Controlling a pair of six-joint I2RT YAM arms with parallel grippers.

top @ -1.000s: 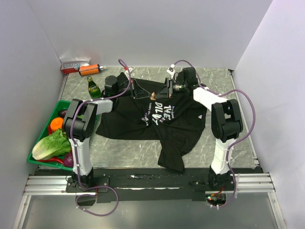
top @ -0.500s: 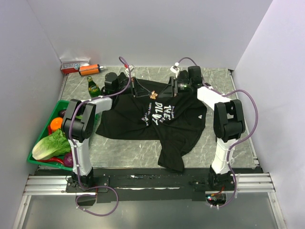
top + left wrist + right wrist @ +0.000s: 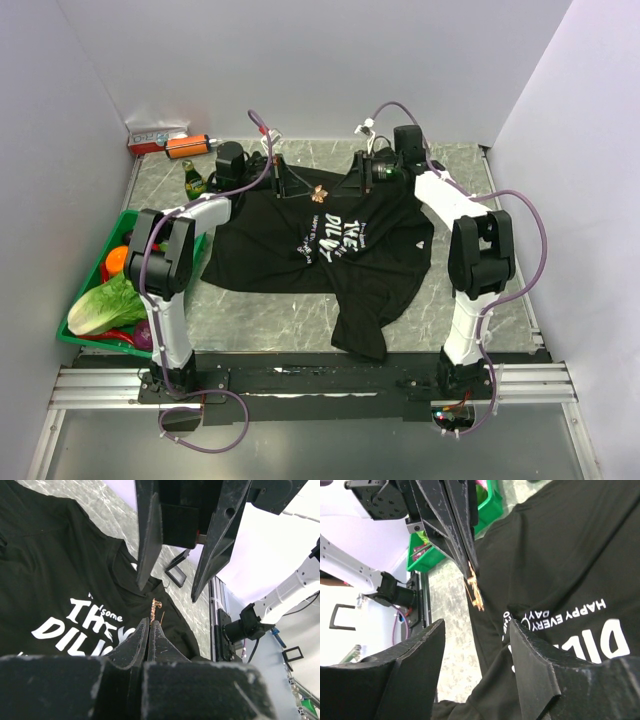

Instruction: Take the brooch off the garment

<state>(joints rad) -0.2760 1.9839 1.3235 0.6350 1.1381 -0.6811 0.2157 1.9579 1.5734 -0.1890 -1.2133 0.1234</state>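
The black T-shirt with white lettering lies spread on the marble table. My left gripper is shut on the small gold brooch and holds it at its fingertips high over the back part of the shirt. In the left wrist view the shut gripper has the brooch sticking out past its tips. My right gripper is open, facing the left one from the right, well above the shirt. In the right wrist view the right gripper is wide open, with the brooch beyond it and the shirt below.
A green tray holding lettuce, an orange and other produce stands at the left edge. A green bottle, an orange object and a red-and-white box sit at the back left. Walls close in on three sides.
Both grippers have moved a little toward the back wall. The brooch has moved with the left gripper, up and slightly toward the back wall.
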